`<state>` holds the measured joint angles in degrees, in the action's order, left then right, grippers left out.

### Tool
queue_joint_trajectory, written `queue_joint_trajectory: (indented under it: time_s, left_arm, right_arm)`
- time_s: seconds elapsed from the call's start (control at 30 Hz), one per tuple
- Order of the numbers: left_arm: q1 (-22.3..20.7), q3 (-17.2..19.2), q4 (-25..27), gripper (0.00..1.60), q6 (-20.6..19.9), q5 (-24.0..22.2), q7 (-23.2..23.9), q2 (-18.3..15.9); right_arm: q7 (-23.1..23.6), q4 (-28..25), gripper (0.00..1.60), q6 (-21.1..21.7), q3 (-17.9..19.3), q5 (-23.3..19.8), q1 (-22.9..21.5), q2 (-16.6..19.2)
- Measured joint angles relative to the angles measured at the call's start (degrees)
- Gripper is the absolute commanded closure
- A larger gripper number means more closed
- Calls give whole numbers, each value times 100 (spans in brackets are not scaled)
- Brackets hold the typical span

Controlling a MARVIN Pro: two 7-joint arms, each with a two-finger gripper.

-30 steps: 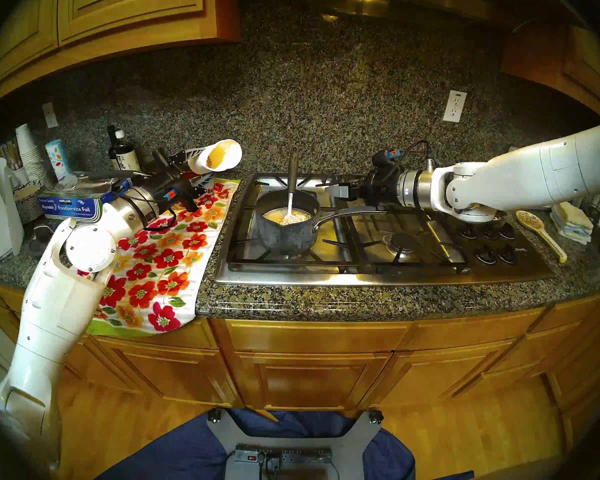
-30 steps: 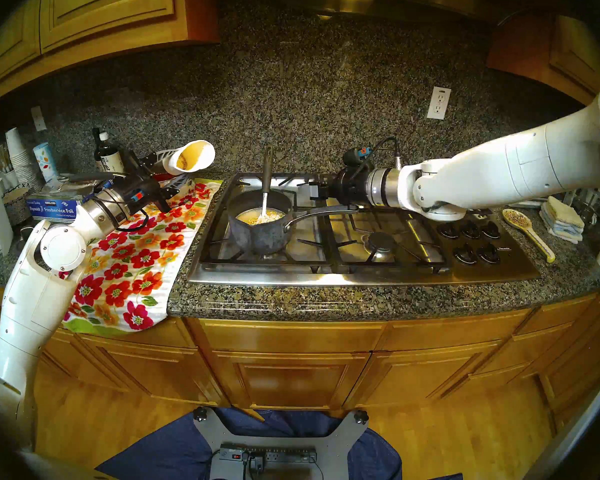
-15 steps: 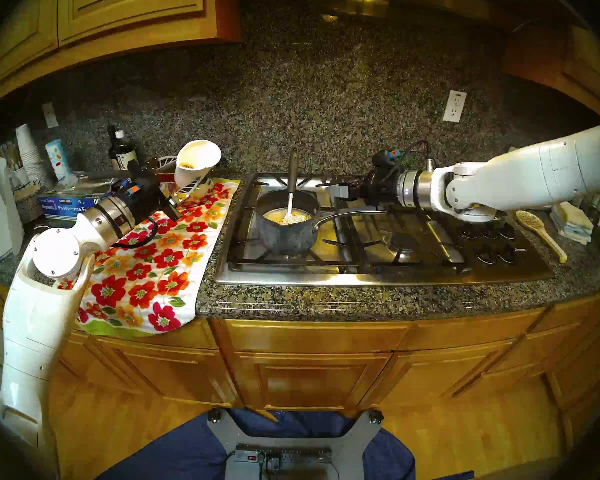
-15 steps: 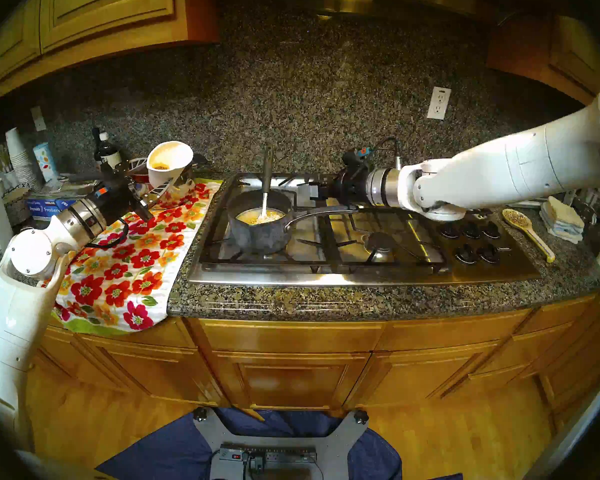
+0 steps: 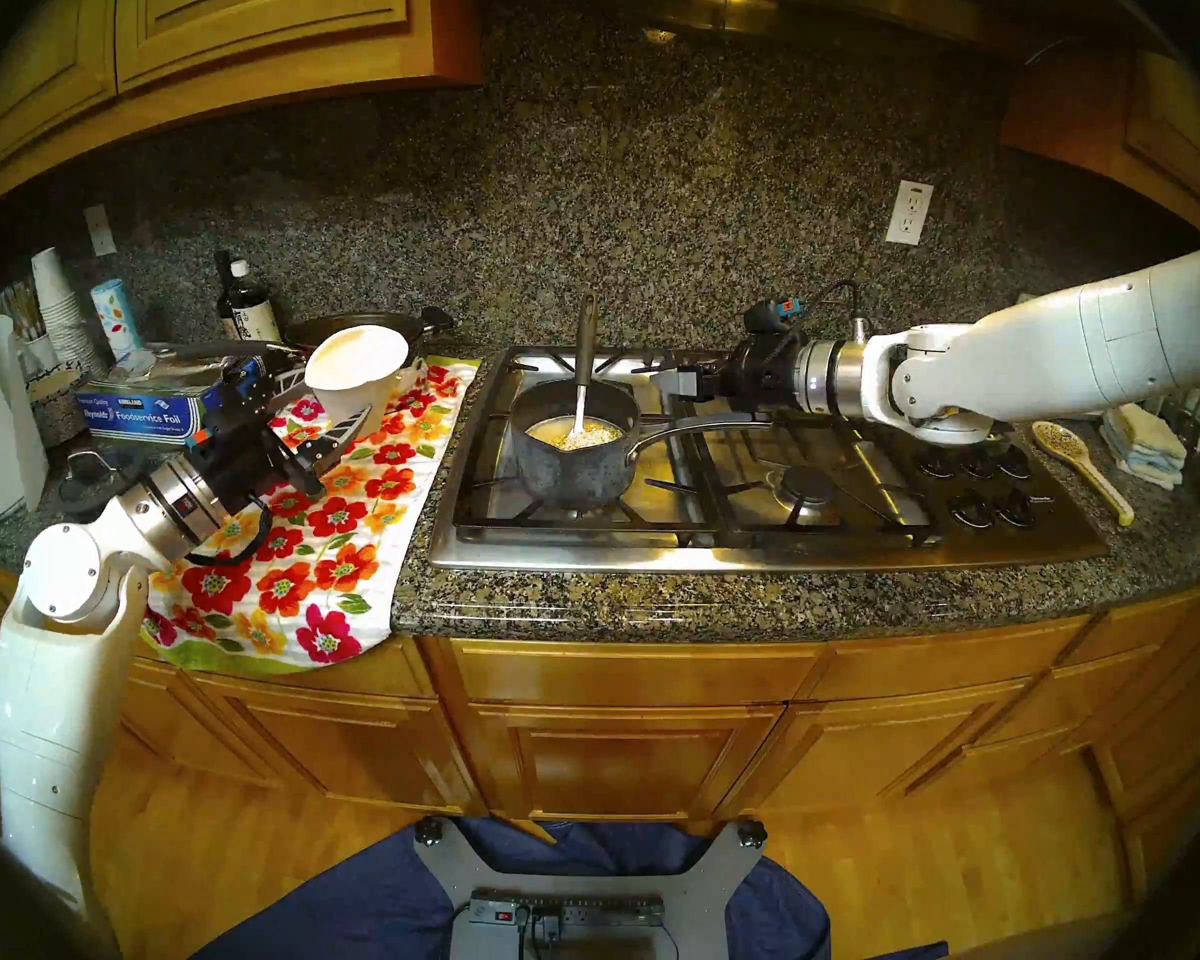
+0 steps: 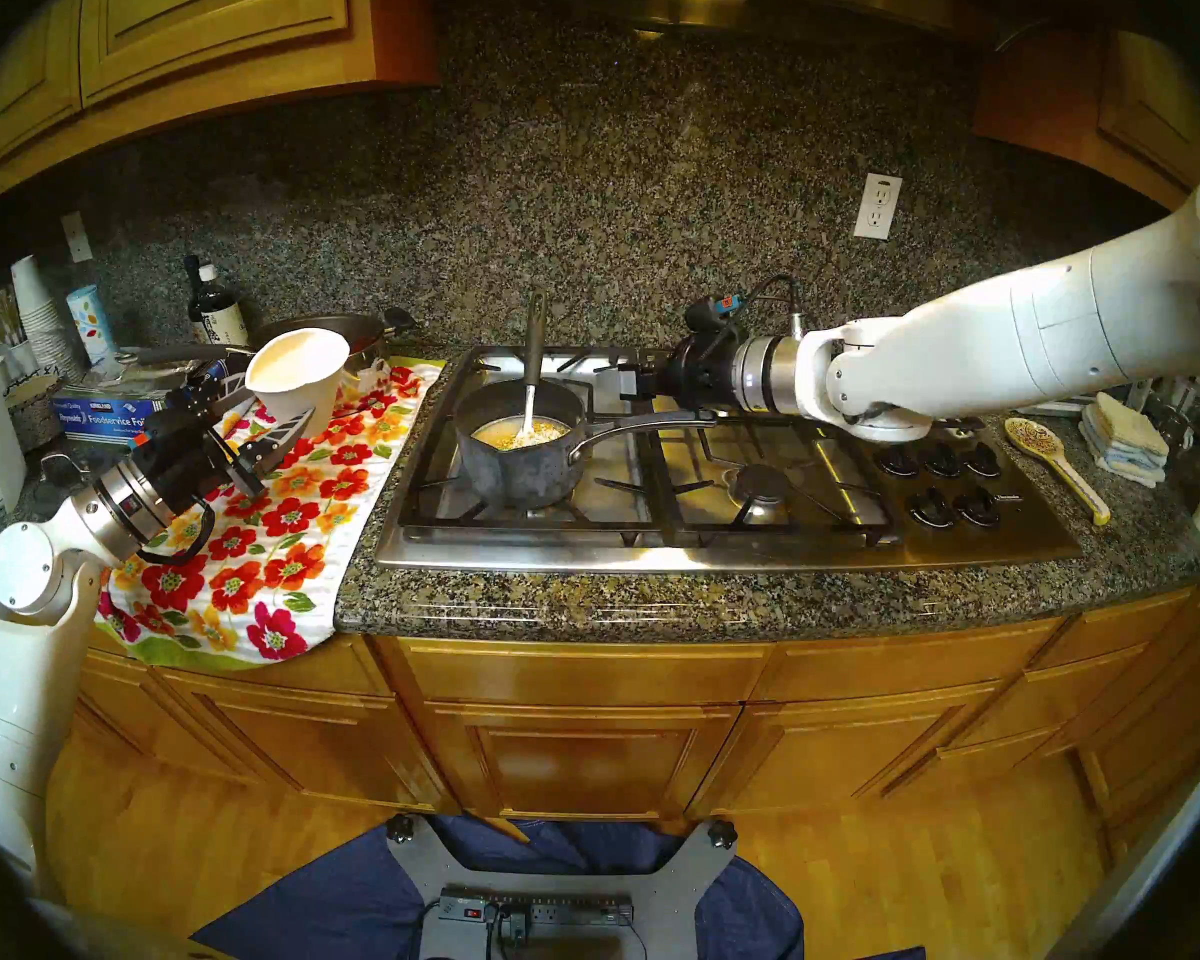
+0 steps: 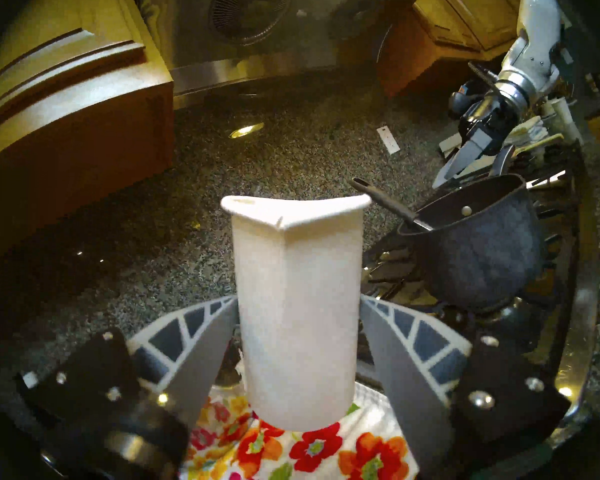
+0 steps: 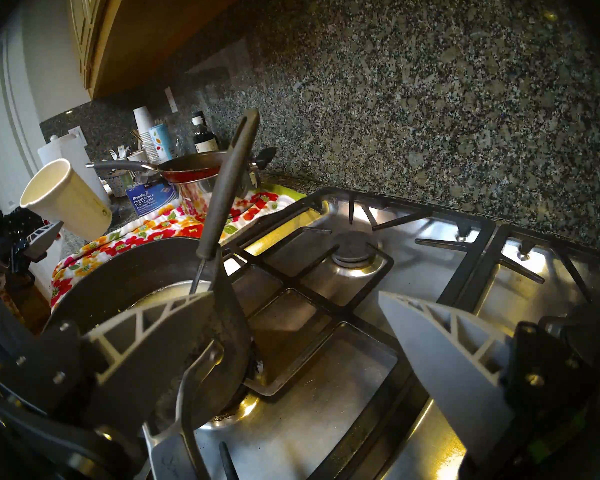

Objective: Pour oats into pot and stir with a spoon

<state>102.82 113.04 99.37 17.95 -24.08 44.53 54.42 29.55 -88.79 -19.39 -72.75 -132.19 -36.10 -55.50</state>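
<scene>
The dark grey pot (image 5: 569,467) stands on the stove's front left burner, its silver handle pointing right. Pale oats (image 5: 587,438) float on yellowish liquid inside it. The spoon (image 5: 585,356) stands in the pot, its dark handle leaning on the back rim. My left gripper (image 5: 337,411) is shut on a white paper cup (image 5: 355,377), held upright over the floral towel, left of the pot. The cup (image 7: 295,313) sits between both fingers in the left wrist view. My right gripper (image 5: 673,377) is open and empty, just right of the pot's back rim. In the right wrist view (image 8: 291,295) its fingers stand wide apart.
A floral towel (image 5: 320,536) covers the counter left of the stove. A steel pot with a red pan (image 8: 194,178), a foil box (image 5: 140,411), a bottle (image 5: 244,307) and stacked cups stand behind it. A yellow spoon-shaped dish (image 5: 1075,460) lies right of the stove knobs (image 5: 971,480).
My left gripper turned the cup from lying tilted toward the pot to upright, and carried it left and nearer, down over the towel. The right arm, pot and spoon have not moved.
</scene>
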Motion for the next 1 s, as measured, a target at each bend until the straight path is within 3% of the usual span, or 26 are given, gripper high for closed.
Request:
queue_joint_trajectory:
  time_s: [0.33, 1.0]
  left_arm:
    - [85, 48, -511, 44, 141, -491, 316, 210]
    - [-77, 45, -1121, 43, 37, -1001, 697, 273]
  right_arm:
    - [0, -1, 0, -1, -1, 1, -1, 0]
    - [0, -2, 0, -2, -1, 2, -1, 0]
